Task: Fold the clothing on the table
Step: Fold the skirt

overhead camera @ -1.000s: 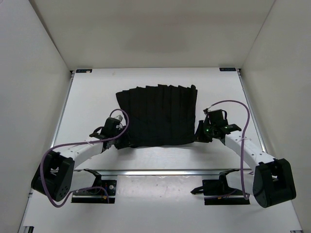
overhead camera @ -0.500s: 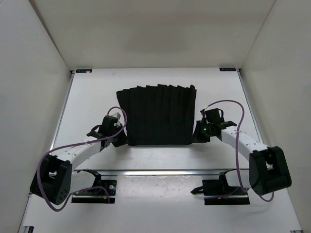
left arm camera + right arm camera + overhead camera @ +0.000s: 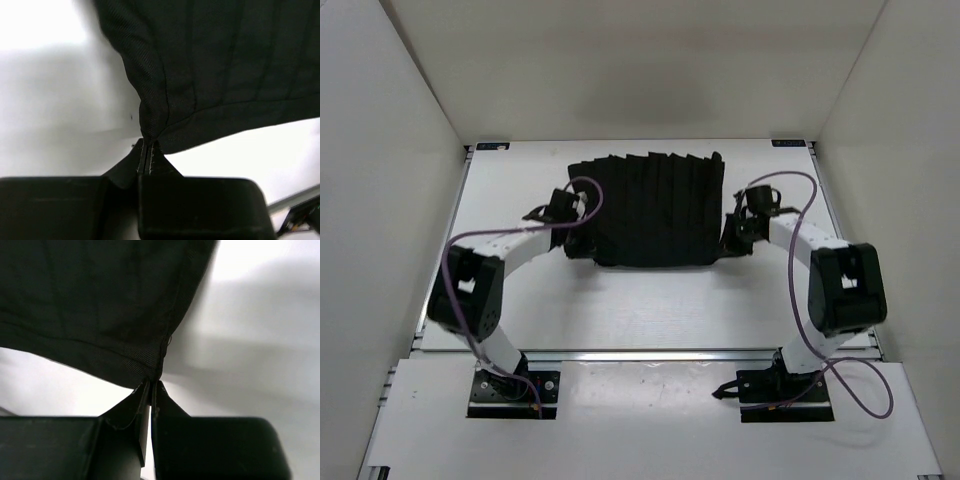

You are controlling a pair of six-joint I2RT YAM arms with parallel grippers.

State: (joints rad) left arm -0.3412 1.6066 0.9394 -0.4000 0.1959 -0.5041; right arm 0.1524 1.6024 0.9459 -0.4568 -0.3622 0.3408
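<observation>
Toward the far half of the white flat rectangular tabletop (image 3: 620, 310), midway between its left and right edges, lay the black pleated fabric garment (image 3: 655, 210), skirt-like and slightly fanned. Its narrow pleats ran from the near edge toward the far edge, while its broader span ran left to right.

The left pincer (image 3: 148, 150) was clamped on the garment's near-left corner, its tips meeting with only a thin pinch of cloth between them. The right pincer (image 3: 151, 386) gripped the near-right corner in the same way. From each pincer the cloth spread away toward the far edge and inward toward the other arm, so each arm was nearest its own corner.

Both wrist views showed a soft shadow beside the garment's outer side edge. This suggested the hem hung clear of the tabletop, sagging in a shallow curve between the two grips.

By my judgement, the fold line would cross the pleats, parallel to the near edge. The two corners would therefore need to travel toward the far edge together and level, or the hem would skew.

Up close, the fabric looked matte and finely woven with a faint diagonal grain. It seemed thin and limp, its pleats showing as low straight ridges. Smooth and bright, the tabletop was bordered by thin metal rails (image 3: 650, 354).
</observation>
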